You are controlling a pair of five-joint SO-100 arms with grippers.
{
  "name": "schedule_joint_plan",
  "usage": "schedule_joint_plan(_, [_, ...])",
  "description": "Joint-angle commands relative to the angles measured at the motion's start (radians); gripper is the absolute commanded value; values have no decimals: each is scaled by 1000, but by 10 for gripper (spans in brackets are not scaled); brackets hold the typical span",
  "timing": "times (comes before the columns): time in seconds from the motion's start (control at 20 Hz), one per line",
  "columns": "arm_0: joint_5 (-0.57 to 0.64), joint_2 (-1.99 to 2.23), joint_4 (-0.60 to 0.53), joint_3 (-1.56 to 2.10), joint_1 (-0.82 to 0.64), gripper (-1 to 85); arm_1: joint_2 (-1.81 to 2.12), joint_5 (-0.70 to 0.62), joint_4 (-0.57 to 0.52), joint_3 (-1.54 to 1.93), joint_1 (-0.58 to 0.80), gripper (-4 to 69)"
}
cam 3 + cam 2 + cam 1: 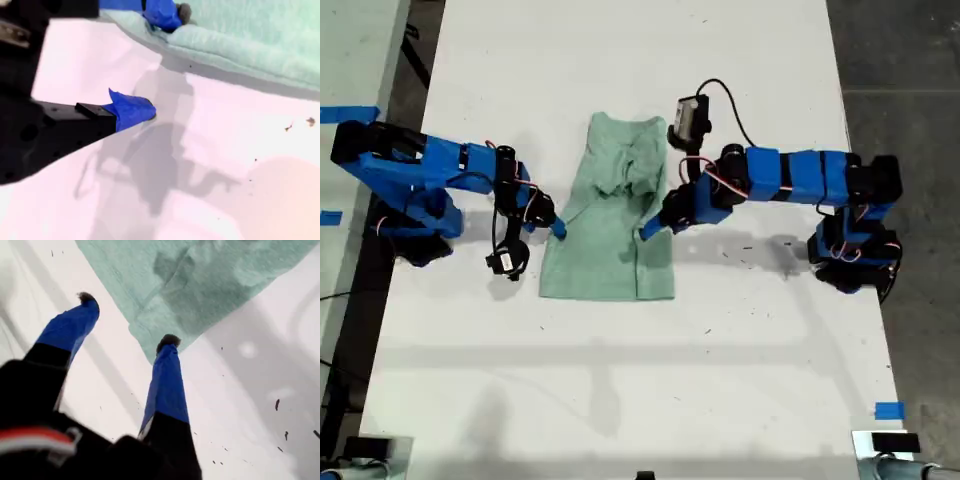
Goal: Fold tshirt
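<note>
On a white table (620, 400), one pale mint-green tshirt (610, 225) lies partly folded and rumpled, just toward 12 o'clock of the exterior view's centre. Two blue arms reach in level toward it, one (420, 170) from 9 o'clock and one (800, 180) from 3 o'clock of that view. My first gripper (128, 319) is spread wide, holding nothing, one fingertip at a cloth corner. My second gripper (165, 61) also gapes, one tip on the shirt's thick edge, the other over bare table.
</note>
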Motion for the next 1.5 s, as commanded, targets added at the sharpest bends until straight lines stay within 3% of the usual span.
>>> schedule_joint_plan(0.0, [-14, 32, -89, 41, -9, 160, 80, -15, -21, -3, 12, 233])
schedule_joint_plan(0.1, [-15, 34, -135, 64, -11, 26, 80, -15, -29, 5, 15, 232])
schedule_joint_plan(0.15, [-15, 35, -161, 72, -11, 1, 77, -15, -34, 8, 17, 231])
schedule_joint_plan(0.4, [-28, 44, -261, 80, 9, 1, 77, -15, -48, 21, 21, 227])
schedule_joint_plan(0.75, [-32, 175, 146, -206, -37, 1, 80, -12, -58, 43, 23, 223])
schedule_joint_plan(0.85, [-31, 175, 198, -284, -48, 1, 81, -12, -58, 51, 23, 223])
schedule_joint_plan(1.1, [-5, -20, 35, -410, 0, 1, 91, -14, -58, 61, 31, 222])
schedule_joint_plan(1.45, [26, -552, 12, -871, 51, 1, 103, -11, -60, 78, 35, 222])
